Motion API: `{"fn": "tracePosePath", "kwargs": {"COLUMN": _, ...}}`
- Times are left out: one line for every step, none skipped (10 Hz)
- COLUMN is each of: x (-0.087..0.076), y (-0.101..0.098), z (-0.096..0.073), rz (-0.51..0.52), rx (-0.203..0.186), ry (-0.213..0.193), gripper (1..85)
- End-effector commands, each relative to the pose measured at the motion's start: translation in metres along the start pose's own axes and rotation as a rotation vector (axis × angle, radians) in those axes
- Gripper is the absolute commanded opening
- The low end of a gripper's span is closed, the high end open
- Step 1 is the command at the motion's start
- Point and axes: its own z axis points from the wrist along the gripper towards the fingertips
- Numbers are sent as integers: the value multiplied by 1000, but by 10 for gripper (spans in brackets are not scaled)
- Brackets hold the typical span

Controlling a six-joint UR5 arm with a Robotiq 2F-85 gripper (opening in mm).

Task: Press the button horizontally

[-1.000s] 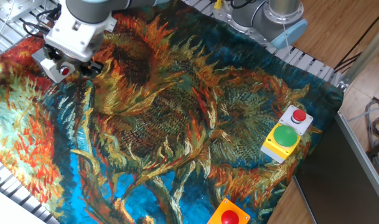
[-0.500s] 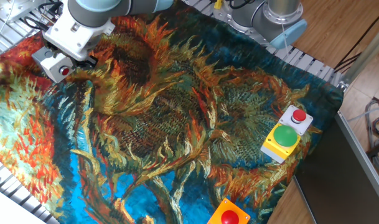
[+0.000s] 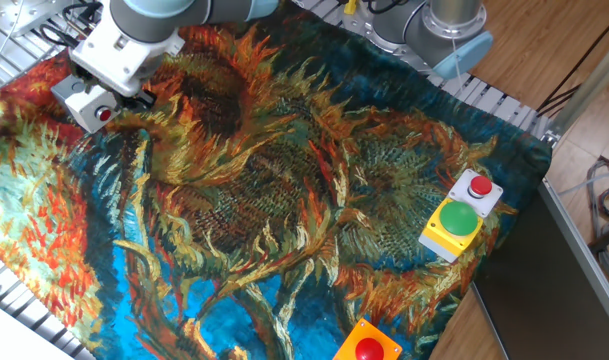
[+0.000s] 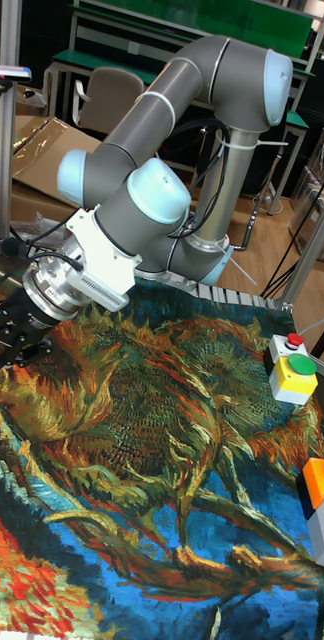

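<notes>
Jaws, state unclear, hover at cloth's far-left edge; button sits near right edge.

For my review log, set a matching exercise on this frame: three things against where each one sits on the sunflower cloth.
Things:
1. yellow box
2. orange box
3. pincer

Places:
a. upper-left corner of the cloth in the fixed view
b. right beside a small white box with a red button
c. bottom edge of the fixed view, partly cut off

Pairs: 1-b, 2-c, 3-a
</notes>
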Motion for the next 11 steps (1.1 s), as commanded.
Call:
{"fn": "tracePosePath", "kwargs": {"x": -1, "y": 3, "z": 10, "rz": 13, "rx": 5, "ry": 9, "gripper": 490}}
{"fn": "tracePosePath", "kwargs": {"x": -4, "y": 5, "z": 18, "rz": 18, "rx": 15, "ry": 12, "gripper": 490}}
{"fn": "tracePosePath", "kwargs": {"x": -6, "y": -1, "z": 26, "rz": 2, "rx": 57, "ry": 7, "gripper": 487}}
{"fn": "tracePosePath", "kwargs": {"x": -4, "y": -8, "z": 28, "rz": -8, "rx": 94, "ry": 18, "gripper": 483}}
{"fn": "tracePosePath", "kwargs": {"x": 3, "y": -16, "z": 25, "rz": -6, "rx": 123, "ry": 45, "gripper": 453}}
{"fn": "tracePosePath", "kwargs": {"x": 8, "y": -19, "z": 24, "rz": 8, "rx": 133, "ry": 63, "gripper": 443}}
{"fn": "tracePosePath", "kwargs": {"x": 9, "y": -20, "z": 24, "rz": 31, "rx": 139, "ry": 66, "gripper": 443}}
{"fn": "tracePosePath", "kwargs": {"x": 7, "y": -10, "z": 25, "rz": 37, "rx": 100, "ry": 58, "gripper": 450}}
{"fn": "tracePosePath", "kwargs": {"x": 5, "y": -13, "z": 25, "rz": 19, "rx": 111, "ry": 52, "gripper": 467}}
{"fn": "tracePosePath", "kwargs": {"x": 1, "y": -18, "z": 30, "rz": -9, "rx": 147, "ry": 51, "gripper": 473}}
{"fn": "tracePosePath", "kwargs": {"x": -1, "y": -15, "z": 36, "rz": -14, "rx": 152, "ry": 56, "gripper": 477}}
